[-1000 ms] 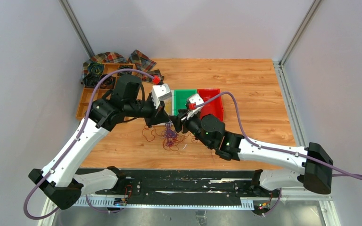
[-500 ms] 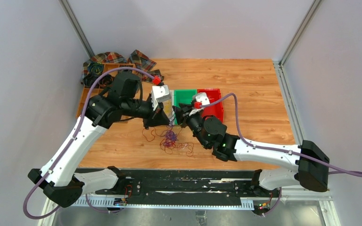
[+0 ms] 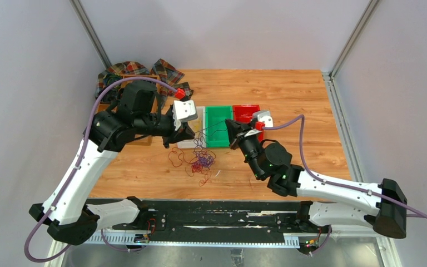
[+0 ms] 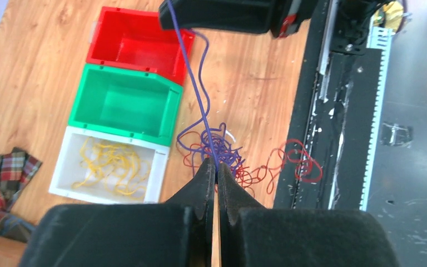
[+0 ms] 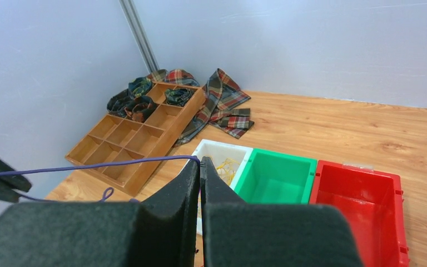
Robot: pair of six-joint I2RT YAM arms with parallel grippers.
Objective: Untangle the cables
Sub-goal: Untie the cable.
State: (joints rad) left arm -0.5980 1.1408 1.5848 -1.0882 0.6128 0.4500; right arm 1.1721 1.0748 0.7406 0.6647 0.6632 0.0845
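The cables (image 3: 199, 162) lie as a loose clump of purple and dark red loops on the wooden table, below the bins; in the left wrist view the clump (image 4: 226, 151) sits just past my fingertips. One purple wire (image 4: 195, 78) is stretched taut between both grippers. My left gripper (image 4: 217, 167) is shut on its lower end, above the clump (image 3: 192, 135). My right gripper (image 5: 199, 160) is shut on the other end, in front of the green bin (image 3: 228, 124). Yellow wires (image 4: 110, 164) lie in the white bin.
A white bin (image 4: 61, 183), a green bin (image 4: 167, 117) and a red bin (image 4: 97, 53) stand in a row behind the clump. A wooden compartment tray (image 5: 139, 130) and plaid cloths (image 5: 218, 100) sit at the far left. Some red loops (image 4: 294, 161) stay short of the black front rail.
My right gripper has shut on a purple wire and drawn back to the right. My left gripper has moved up, and the wire now runs taut between them.
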